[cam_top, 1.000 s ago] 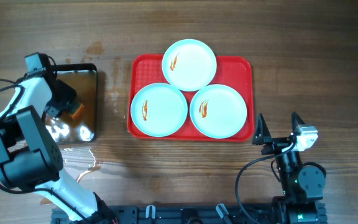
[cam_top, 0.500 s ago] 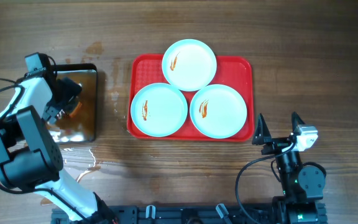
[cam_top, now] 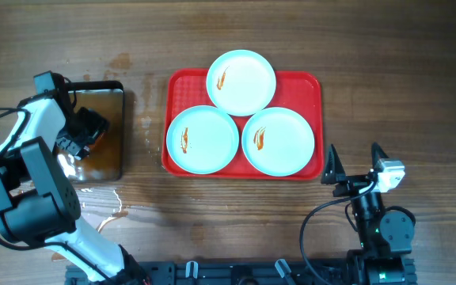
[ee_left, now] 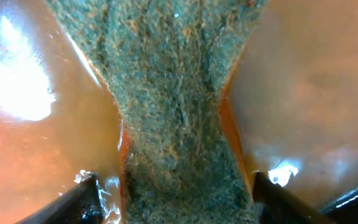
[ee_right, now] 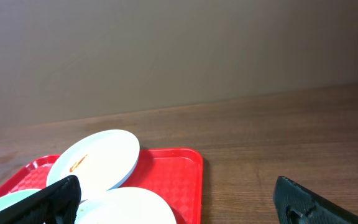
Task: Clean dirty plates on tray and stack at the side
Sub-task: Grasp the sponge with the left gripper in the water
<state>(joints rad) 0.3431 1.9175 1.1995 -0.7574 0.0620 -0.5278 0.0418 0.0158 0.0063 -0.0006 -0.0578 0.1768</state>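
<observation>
Three white plates (cam_top: 241,81) (cam_top: 202,139) (cam_top: 279,140), each with an orange-red smear, lie on the red tray (cam_top: 307,83). The back plate overlaps the two front ones. My left gripper (cam_top: 81,138) is down in the metal pan (cam_top: 109,158), away from the tray. In the left wrist view it (ee_left: 176,199) is partly open around a green-faced sponge (ee_left: 179,112) over brownish liquid. My right gripper (cam_top: 355,162) is open and empty, just off the tray's front right corner. The right wrist view shows the tray (ee_right: 173,171) and a smeared plate (ee_right: 98,158).
The black-rimmed metal pan stands left of the tray and holds shiny brown liquid (ee_left: 303,93). A wet patch (cam_top: 105,207) lies on the wood in front of the pan. Bare wooden table (cam_top: 402,95) stretches right of the tray.
My left gripper has shifted slightly within the pan with the sponge, and the glare on the liquid has changed. The right arm and plates have not moved.
</observation>
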